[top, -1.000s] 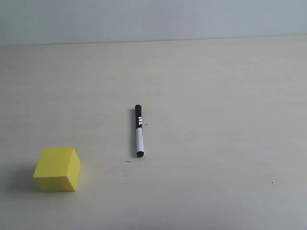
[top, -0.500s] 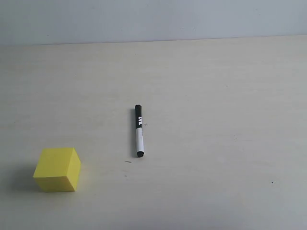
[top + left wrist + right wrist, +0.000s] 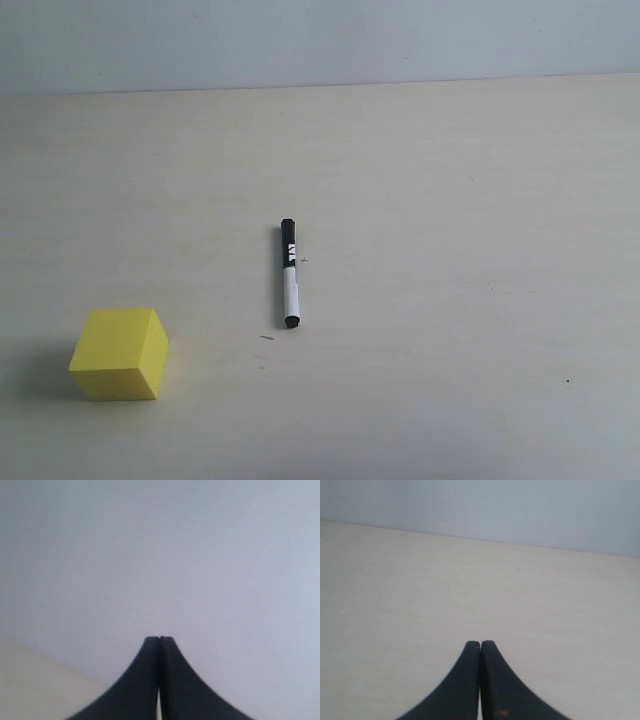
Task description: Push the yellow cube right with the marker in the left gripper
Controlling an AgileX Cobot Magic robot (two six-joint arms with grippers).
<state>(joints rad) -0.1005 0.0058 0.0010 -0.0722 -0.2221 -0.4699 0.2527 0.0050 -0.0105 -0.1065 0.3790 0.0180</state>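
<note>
The yellow cube (image 3: pixel 120 352) rests on the pale table at the front left of the exterior view. The marker (image 3: pixel 290 273) lies flat near the table's middle, black cap toward the back, white barrel toward the front, touched by nothing. Neither arm shows in the exterior view. In the left wrist view my left gripper (image 3: pixel 159 639) is shut with nothing between its black jaws, facing a blank grey wall. My right gripper (image 3: pixel 480 642) in the right wrist view is likewise shut and empty, over bare table.
The light wooden table (image 3: pixel 450 200) runs back to a grey wall (image 3: pixel 320 40). A small dark speck (image 3: pixel 567 380) sits at the front right. The right wrist view shows the table's far edge (image 3: pixel 470 537) meeting the wall.
</note>
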